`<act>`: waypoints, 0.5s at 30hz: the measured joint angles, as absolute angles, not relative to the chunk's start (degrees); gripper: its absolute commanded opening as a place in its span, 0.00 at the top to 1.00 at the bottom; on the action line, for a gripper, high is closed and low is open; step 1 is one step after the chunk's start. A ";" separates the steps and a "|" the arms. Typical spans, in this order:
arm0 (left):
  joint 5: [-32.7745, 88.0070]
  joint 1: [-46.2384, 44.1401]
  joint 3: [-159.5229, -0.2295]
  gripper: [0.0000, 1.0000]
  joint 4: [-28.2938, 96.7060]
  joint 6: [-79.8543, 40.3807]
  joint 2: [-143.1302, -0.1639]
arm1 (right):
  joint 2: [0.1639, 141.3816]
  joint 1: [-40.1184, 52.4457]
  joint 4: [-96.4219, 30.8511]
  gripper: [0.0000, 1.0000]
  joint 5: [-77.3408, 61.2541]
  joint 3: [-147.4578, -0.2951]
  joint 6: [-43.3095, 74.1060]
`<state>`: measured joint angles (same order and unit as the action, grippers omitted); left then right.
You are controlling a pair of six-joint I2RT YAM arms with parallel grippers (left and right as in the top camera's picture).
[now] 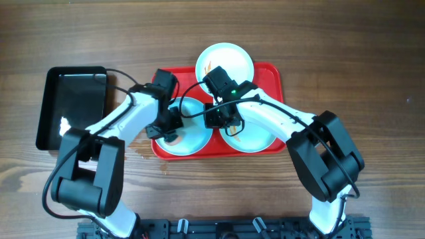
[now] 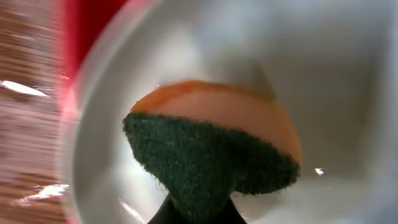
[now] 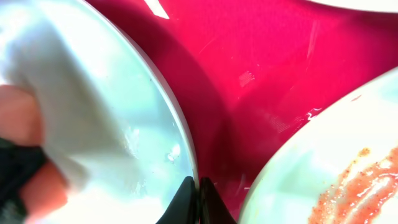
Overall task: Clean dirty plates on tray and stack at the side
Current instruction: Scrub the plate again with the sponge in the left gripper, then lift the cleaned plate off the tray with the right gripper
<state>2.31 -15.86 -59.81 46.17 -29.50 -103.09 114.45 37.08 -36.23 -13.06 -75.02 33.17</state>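
Three pale plates lie on the red tray. My left gripper is shut on a sponge, green scouring face and orange body, and presses it into the near-left plate. That plate's inside looks white around the sponge. My right gripper is shut on the same plate's rim, one finger inside, one outside. The near-right plate carries orange-red streaks. The far plate shows a small brown streak.
A glossy black tray sits on the wooden table left of the red tray. My left arm reaches over the red tray's left side, my right arm over its middle, and cables loop above the plates. Bare red tray floor shows between the two near plates.
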 measured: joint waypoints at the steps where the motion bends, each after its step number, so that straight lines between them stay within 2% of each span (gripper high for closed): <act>1: 1.67 -15.55 -59.81 0.96 46.30 -29.52 -103.07 | 114.45 37.08 -36.23 0.95 -13.04 -75.02 33.19; 15: -8.43 -14.81 -64.77 0.96 44.05 -29.45 -103.18 | 114.45 37.08 -34.37 0.96 -13.02 -75.02 32.73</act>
